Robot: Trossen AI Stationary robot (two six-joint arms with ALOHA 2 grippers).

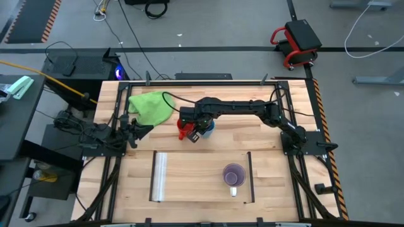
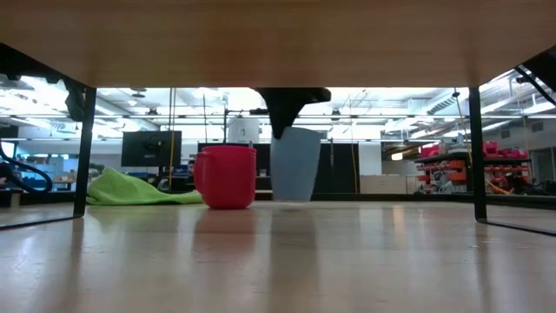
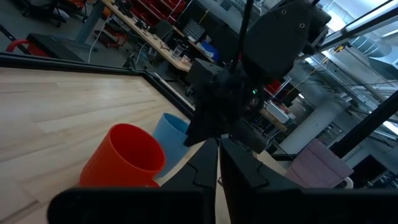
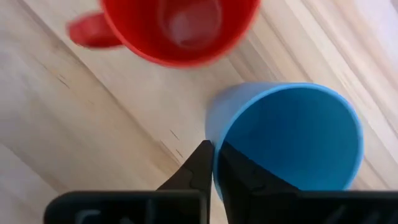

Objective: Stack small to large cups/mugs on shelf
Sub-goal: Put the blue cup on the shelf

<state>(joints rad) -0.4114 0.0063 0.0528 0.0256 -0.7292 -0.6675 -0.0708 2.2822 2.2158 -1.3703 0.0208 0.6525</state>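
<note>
Gripping light-blue cup: right claw

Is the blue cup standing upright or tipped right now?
Upright. The low view shows the light-blue cup standing mouth-up beside the red mug, the right claw shut on its rim.

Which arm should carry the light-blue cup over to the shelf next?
The right. Its gripper is already pinching the rim of the light-blue cup, beside the red mug. The left gripper waits at the table's left edge, farther away.
</note>
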